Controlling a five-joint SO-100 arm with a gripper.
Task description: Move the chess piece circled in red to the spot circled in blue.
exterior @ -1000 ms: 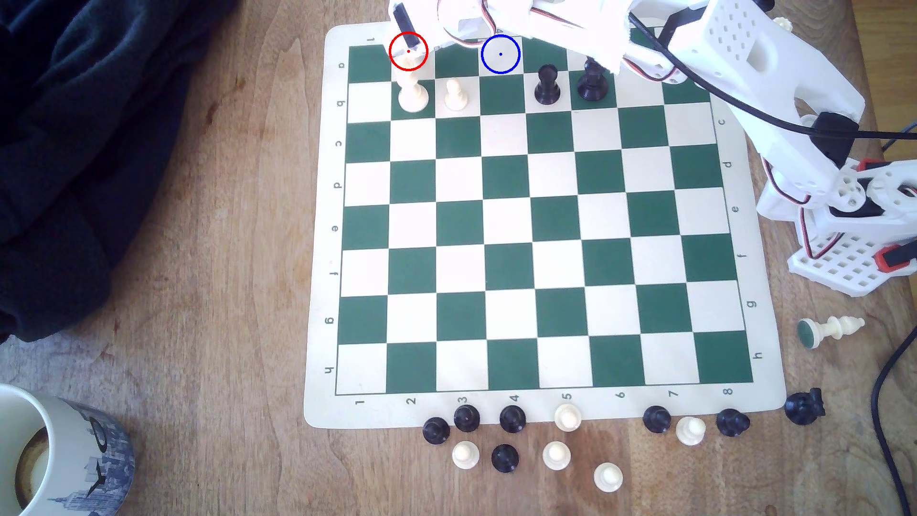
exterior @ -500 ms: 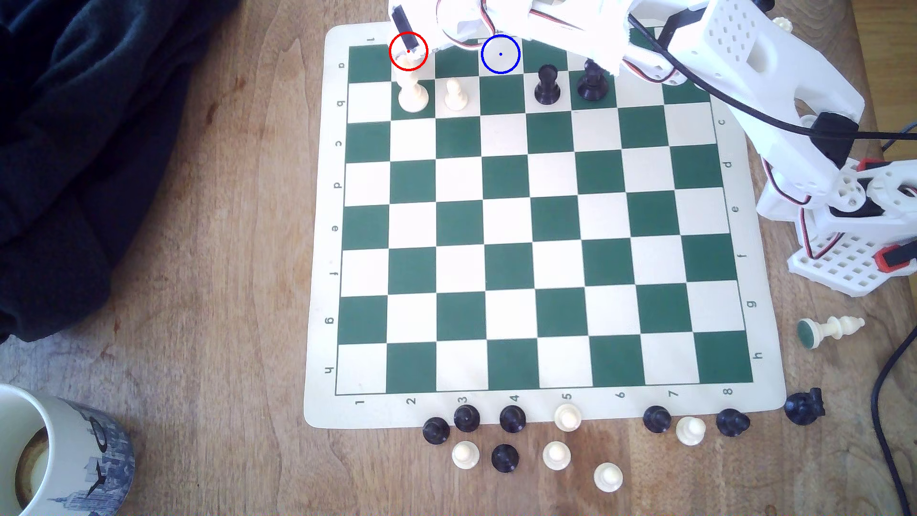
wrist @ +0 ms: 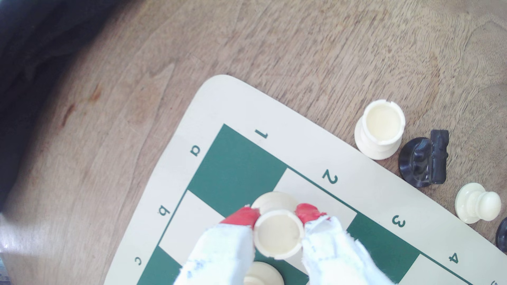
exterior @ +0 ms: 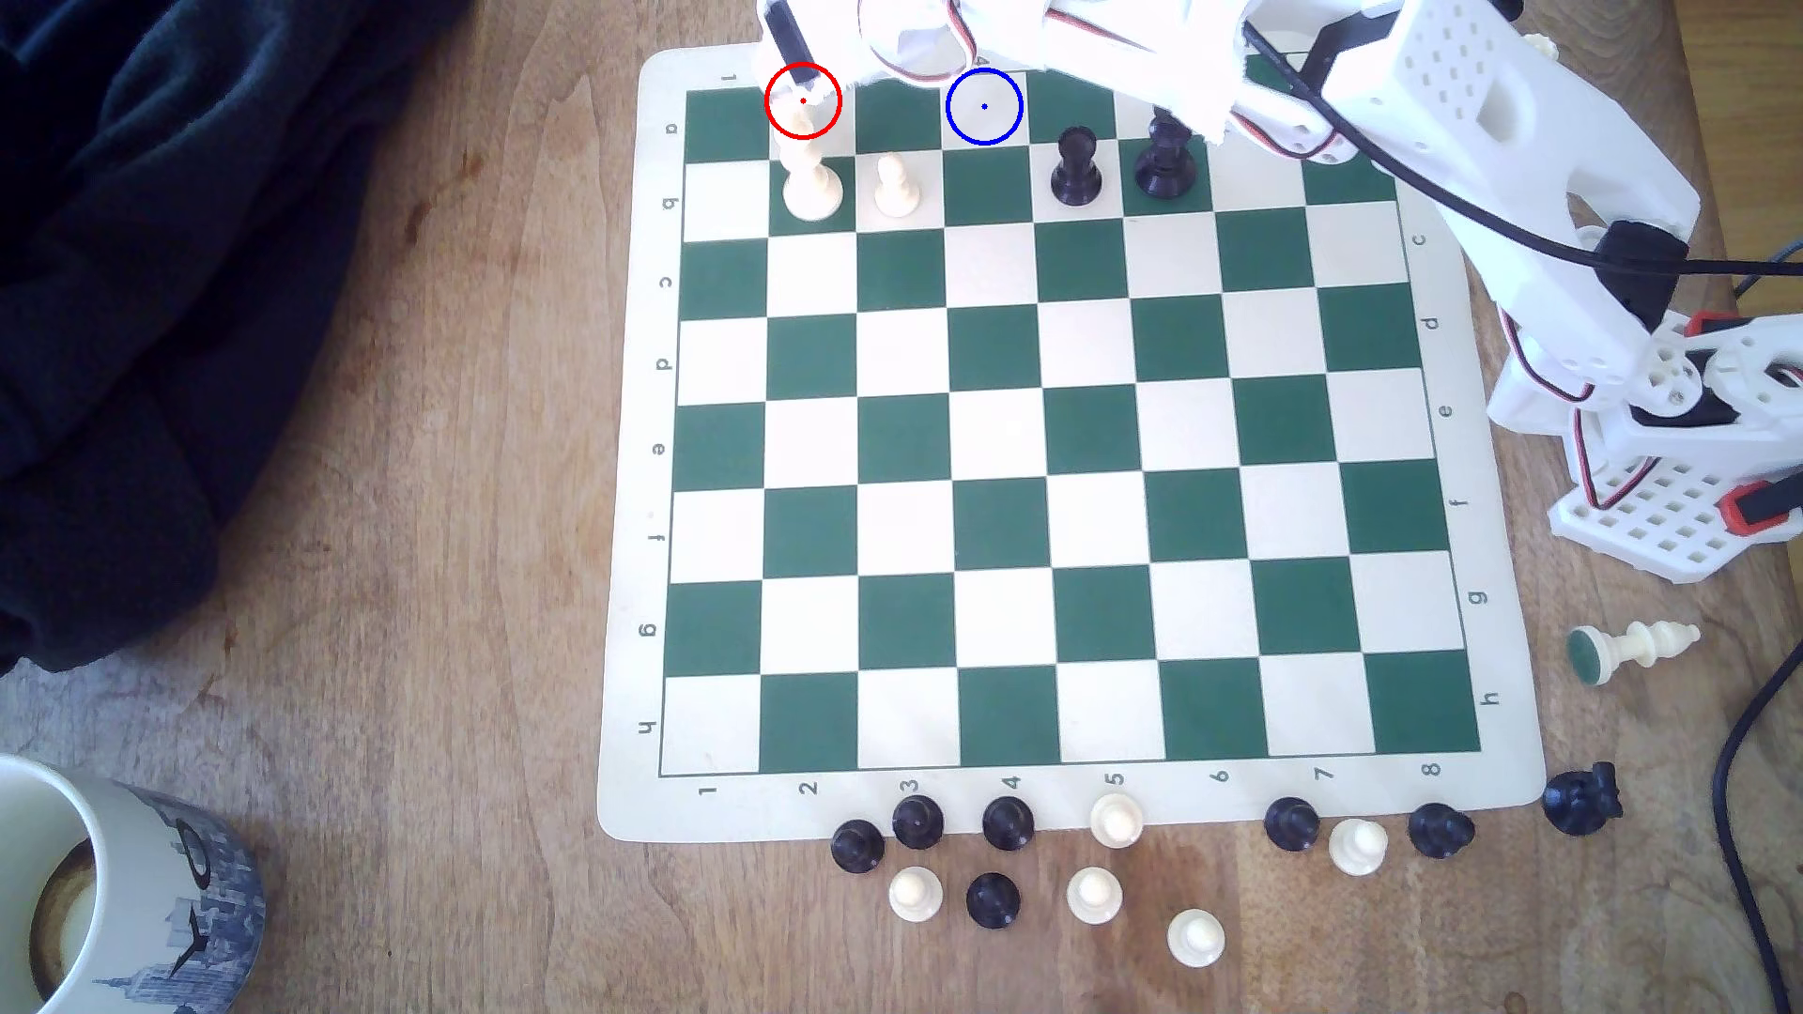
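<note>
The chess piece circled in red (exterior: 802,121) is a short cream-white piece with a pinched waist, standing on square a2 at the board's far edge inside the red ring. In the wrist view its round flat top (wrist: 278,235) sits between my red-tipped fingers (wrist: 242,216), which press on both its sides. My gripper (exterior: 806,90) reaches down onto it from the far side and is shut on it. Whether its base still touches the board I cannot tell. The spot circled in blue (exterior: 983,106) is a bare cream square two squares toward the exterior view's right.
A taller cream piece (exterior: 812,187) and a cream pawn (exterior: 895,185) stand just in front of the held piece. Two black pieces (exterior: 1076,168) stand right of the blue ring, under the arm. Captured pieces (exterior: 1093,892) line the near edge; a cream rook (wrist: 380,128) and a black knight (wrist: 424,159) lie off the far edge.
The gripper and forearm have shifted slightly toward the far edge of the exterior view. The circled piece stays inside the red ring.
</note>
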